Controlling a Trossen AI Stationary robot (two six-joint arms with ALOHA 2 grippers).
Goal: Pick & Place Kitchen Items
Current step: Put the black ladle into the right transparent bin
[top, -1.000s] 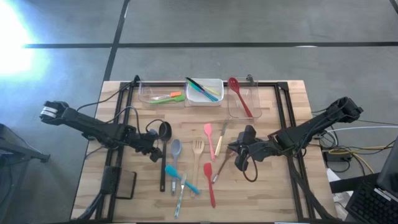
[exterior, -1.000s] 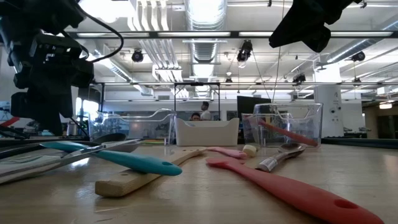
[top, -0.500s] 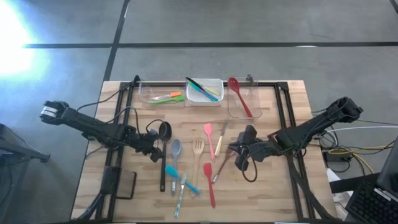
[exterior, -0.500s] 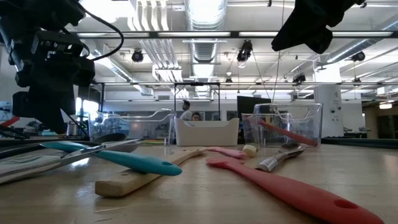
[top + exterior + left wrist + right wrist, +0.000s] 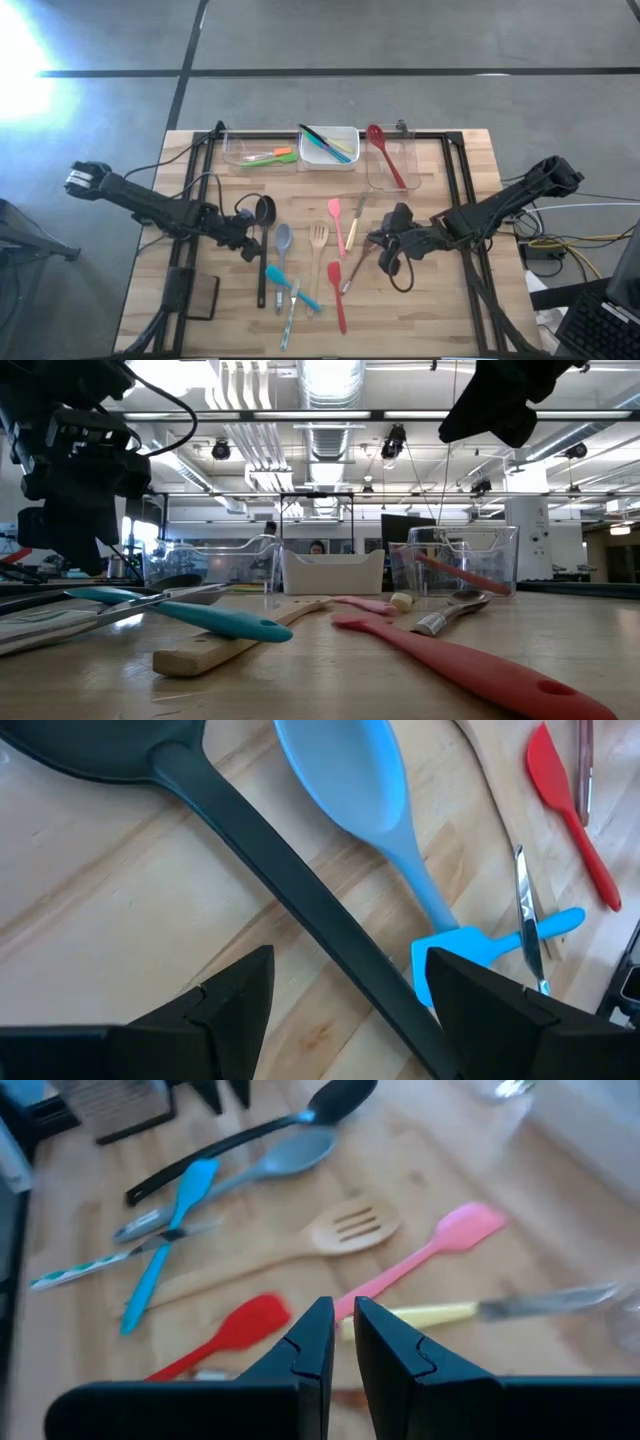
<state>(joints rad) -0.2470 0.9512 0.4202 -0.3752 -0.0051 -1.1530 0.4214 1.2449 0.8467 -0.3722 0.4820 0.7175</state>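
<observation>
Several utensils lie flat on the wooden table [image 5: 440, 300]: a black ladle [image 5: 263, 255], a grey-blue spoon [image 5: 283, 243], a wooden fork [image 5: 319, 250], a pink spatula [image 5: 336, 222], a red spatula [image 5: 338, 297] and a teal spatula [image 5: 288, 284]. My left gripper [image 5: 250, 243] is open and hovers over the ladle's handle [image 5: 300, 910], one finger on each side of it, touching nothing. My right gripper [image 5: 378, 243] is shut and empty, above the table to the right of the pink spatula [image 5: 440, 1245].
Three tubs stand along the far edge. A clear one [image 5: 258, 150] holds green and orange utensils, a white one [image 5: 330, 146] holds several utensils, and a clear one [image 5: 392, 160] holds a red spoon. A yellow-handled knife [image 5: 500, 1308] lies by the pink spatula. A black pad [image 5: 200, 295] lies near left.
</observation>
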